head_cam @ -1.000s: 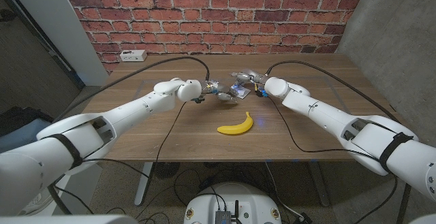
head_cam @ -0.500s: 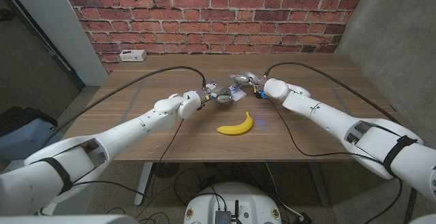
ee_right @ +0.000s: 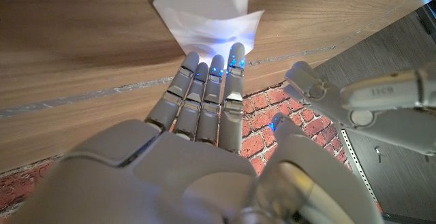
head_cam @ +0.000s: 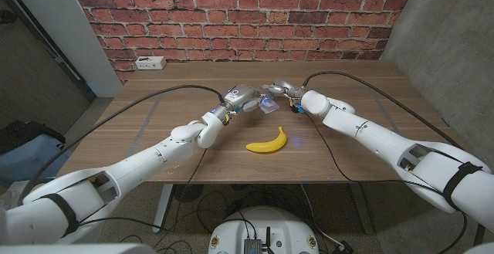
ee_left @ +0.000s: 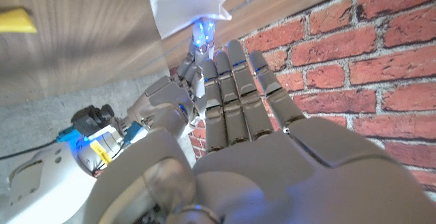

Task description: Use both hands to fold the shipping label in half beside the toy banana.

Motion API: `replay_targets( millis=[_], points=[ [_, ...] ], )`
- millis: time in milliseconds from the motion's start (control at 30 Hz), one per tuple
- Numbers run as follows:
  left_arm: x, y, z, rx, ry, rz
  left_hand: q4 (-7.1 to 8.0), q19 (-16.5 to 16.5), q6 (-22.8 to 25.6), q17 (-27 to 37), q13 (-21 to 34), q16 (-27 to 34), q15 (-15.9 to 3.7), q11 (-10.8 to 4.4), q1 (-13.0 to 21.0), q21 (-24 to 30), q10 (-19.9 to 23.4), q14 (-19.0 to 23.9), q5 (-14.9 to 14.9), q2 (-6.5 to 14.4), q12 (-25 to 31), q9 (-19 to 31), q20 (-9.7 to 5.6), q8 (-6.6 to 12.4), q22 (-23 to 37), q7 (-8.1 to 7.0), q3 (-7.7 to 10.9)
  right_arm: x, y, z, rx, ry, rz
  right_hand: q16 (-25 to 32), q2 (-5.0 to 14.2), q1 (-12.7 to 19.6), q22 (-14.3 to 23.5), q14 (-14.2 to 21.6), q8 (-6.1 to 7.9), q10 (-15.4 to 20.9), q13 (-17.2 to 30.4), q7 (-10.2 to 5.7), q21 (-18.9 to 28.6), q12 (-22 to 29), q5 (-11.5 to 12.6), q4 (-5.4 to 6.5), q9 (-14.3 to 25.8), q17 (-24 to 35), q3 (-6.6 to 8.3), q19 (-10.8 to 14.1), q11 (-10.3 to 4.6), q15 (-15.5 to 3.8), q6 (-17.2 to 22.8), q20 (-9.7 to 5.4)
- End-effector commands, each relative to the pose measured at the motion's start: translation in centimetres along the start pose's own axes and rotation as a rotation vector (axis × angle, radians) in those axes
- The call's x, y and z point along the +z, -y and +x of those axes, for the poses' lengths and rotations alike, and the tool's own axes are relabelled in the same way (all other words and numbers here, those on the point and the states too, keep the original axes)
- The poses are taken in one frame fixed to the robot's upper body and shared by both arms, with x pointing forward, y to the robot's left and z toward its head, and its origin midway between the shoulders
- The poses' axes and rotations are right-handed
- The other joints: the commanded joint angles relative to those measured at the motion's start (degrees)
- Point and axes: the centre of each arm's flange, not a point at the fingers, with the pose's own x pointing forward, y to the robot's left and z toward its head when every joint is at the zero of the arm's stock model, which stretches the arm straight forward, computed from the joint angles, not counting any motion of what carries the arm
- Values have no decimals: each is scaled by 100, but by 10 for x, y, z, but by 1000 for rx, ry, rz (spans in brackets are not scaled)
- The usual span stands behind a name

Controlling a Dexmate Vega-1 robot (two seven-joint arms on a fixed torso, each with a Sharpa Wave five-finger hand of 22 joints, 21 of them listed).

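The white shipping label (head_cam: 268,108) is held bent above the wooden table, just beyond the yellow toy banana (head_cam: 268,140). My right hand (head_cam: 279,92) reaches over it with straight fingers, and its fingertips (ee_right: 235,55) touch the edge of the label (ee_right: 210,14). My left hand (head_cam: 241,97) hovers close on the label's other side, fingers straight and together, holding nothing. In the left wrist view the label (ee_left: 189,5) lies past my left fingers (ee_left: 235,81), a lit fingertip of the right hand (ee_left: 163,112) touches it, and the banana's tip (ee_left: 15,21) shows.
A white power strip (head_cam: 150,62) sits at the table's back left corner. Black cables (head_cam: 174,89) run from both arms across the tabletop. A brick wall stands behind the table. Bare wood lies in front of and around the banana.
My left arm has swung inward and its hand has lifted and shifted right, closer to the label. The right hand has stayed on the label.
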Motion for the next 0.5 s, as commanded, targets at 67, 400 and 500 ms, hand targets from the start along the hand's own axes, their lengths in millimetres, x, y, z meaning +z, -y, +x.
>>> replay_targets(
  millis=[67,400,500],
  points=[
    [-2,-10,-15,148,10,-36,-2,22,41,192,116,120,-50,-96,145,74,-41,-5,25,-1,82,61,-5,-5,40,-12,-61,14,4,-8,-79,88,33,63,49,145,20,-21,0,-32,-28,-29,-49,-57,18,-104,5,22,67,-19,-14,-11,-84,76],
    [-7,-13,-20,188,-14,-69,69,-178,-321,404,294,91,-21,31,188,111,-297,-361,25,-28,147,100,-3,-224,85,-43,-141,20,6,-13,-152,148,70,96,116,556,27,-259,-166,-692,-172,-182,-234,-335,-54,-409,11,87,238,-149,-129,60,-1075,148],
    [-9,-14,-22,198,-30,-89,79,-200,-430,387,324,27,-25,24,186,123,-414,-436,28,-54,135,105,-6,-279,89,-59,-126,21,6,-14,-163,155,85,95,112,586,27,-321,-169,-771,-193,-254,-274,-361,-59,-436,14,100,236,-186,-131,67,-1273,148]
  ],
)
